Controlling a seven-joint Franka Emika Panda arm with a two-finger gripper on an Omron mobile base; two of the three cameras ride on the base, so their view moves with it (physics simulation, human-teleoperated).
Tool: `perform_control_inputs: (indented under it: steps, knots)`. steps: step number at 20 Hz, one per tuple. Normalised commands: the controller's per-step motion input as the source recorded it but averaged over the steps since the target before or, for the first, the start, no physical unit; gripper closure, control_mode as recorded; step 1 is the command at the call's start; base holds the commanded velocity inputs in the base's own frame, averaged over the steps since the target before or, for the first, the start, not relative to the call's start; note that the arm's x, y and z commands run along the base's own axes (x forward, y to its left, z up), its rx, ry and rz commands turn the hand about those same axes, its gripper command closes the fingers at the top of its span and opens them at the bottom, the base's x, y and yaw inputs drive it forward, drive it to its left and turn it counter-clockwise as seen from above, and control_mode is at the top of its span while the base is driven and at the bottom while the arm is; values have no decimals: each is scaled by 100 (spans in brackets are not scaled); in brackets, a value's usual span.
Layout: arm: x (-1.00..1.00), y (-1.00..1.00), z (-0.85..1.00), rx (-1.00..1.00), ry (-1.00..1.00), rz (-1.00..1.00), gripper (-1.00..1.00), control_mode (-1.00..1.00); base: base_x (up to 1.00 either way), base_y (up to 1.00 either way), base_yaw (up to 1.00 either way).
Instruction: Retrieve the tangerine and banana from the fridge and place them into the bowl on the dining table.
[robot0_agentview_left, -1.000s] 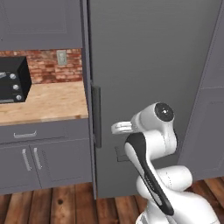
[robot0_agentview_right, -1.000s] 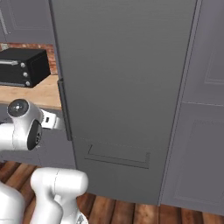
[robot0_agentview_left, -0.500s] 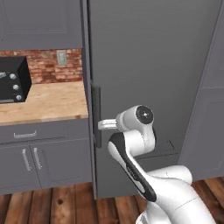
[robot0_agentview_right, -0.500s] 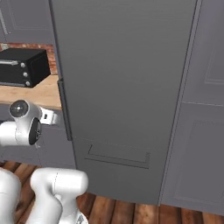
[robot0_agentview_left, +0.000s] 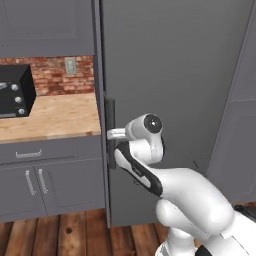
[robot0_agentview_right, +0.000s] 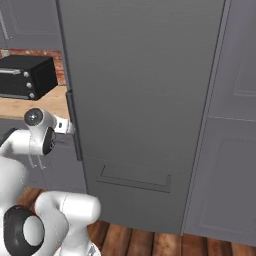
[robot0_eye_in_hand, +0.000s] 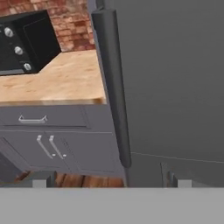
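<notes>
Item 1, fridge (robot0_agentview_left: 175, 100): tall dark grey unit, door shut, standing directly ahead of the base. The tangerine and banana are presumably lying behind this door; nothing of them can be confirmed yet.

Item 2, handle (robot0_eye_in_hand: 113, 83): long black vertical bar mounted along the door's left edge, next to the wooden tabletop (robot0_agentview_left: 45, 117).

Item 3, end effector (robot0_agentview_left: 111, 134): reaching in at roughly mid-height of the handle, just beside it. Fingers are standing fully apart and holding nothing. In the hand view the finger tips are rising at the bottom, with the bar's lower end running down between them, slightly right of centre.

Item 4, surroundings: black toaster oven (robot0_agentview_right: 27, 76) sitting on the tabletop against a brick wall (robot0_agentview_left: 52, 75); grey drawers and cabinet doors (robot0_eye_in_hand: 61, 148) below.

Step in hand, as judged: approaching the handle to open the door. Handling notes: centring the bar between the fingers before closing is advisable, as is advancing until the pads are passing either side of it. Closing squarely should prevent slipping. The pull should then be following the door's arc, hinged on the right, rather than a straight line.
</notes>
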Motion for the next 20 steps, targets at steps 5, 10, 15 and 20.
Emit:
perform_control_inputs:
  steps: [5,10,15,20]
  knots:
    - [63,2,-2,-7,2,-3,-100,-100,0,0,0]
    - [62,17,-13,-9,1,-2,-100,-100,0,0,0]
    - [54,25,-21,-11,3,-2,-100,-100,0,0,0]
    - [50,24,-33,-11,4,0,-100,-100,0,0,0]
